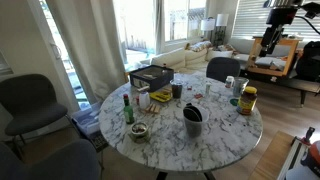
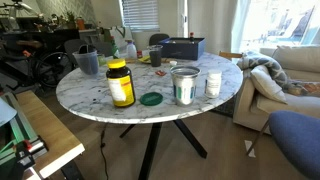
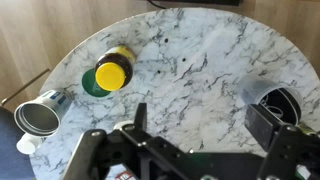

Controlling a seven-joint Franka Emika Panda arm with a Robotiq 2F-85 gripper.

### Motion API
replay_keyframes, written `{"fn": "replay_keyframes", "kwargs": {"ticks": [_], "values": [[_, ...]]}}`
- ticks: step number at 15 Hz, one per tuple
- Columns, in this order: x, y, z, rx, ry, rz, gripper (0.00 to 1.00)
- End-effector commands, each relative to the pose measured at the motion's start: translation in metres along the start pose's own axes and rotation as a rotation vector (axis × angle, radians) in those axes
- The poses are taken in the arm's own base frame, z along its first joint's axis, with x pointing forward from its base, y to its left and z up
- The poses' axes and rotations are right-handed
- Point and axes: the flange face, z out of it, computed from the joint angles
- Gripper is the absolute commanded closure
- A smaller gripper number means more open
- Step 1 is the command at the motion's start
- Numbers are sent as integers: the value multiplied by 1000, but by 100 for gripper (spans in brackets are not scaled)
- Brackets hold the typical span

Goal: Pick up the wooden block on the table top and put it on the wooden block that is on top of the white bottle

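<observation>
Down from the wrist view, starting at the left: a metal can [image 3: 38, 113] sits right at the rim of the marble tabletop [image 3: 200, 55]. Next comes a green lid [image 3: 92, 86] lying flat, with the yellow-capped jar [image 3: 110, 72] just beside it. Then there's a long bare run of marble, and over on the right a pale see-through cup [image 3: 280, 103] near the edge. The fingers [image 3: 140, 118] hang high above that bare stretch, spread wide, nothing between them, so no grasp yet. This reads as the search-and-approach step. And the wooden block? It's not under the fingers, but in the first exterior view the clutter in front of the black box [image 1: 150, 75] shows small wooden blocks and the white bottle. The task looks barely begun. Next move, by my reckoning: swing the wrist toward that far cluster, find the loose block on the marble, line the spread fingers across it and come straight down, clear of cup and jar.
</observation>
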Motion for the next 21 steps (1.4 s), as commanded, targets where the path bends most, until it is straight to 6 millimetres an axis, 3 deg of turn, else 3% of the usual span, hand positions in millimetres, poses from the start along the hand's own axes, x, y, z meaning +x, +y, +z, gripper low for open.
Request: {"fn": "replay_keyframes", "kwargs": {"ticks": [1, 5, 6, 7, 11, 12, 18, 20, 21], "values": [[0, 0, -1, 0, -1, 0, 0], [7, -4, -2, 7, 2, 41, 0], [24, -11, -5, -6, 36, 153, 0], [34, -1, -10, -7, 65, 195, 0], [107, -25, -11, 44, 178, 365, 0], [130, -29, -1, 63, 144, 379, 0], [218, -79, 59, 161, -142, 334, 0], [232, -84, 75, 158, -247, 295, 0], [212, -85, 65, 139, -160, 306, 0]]}}
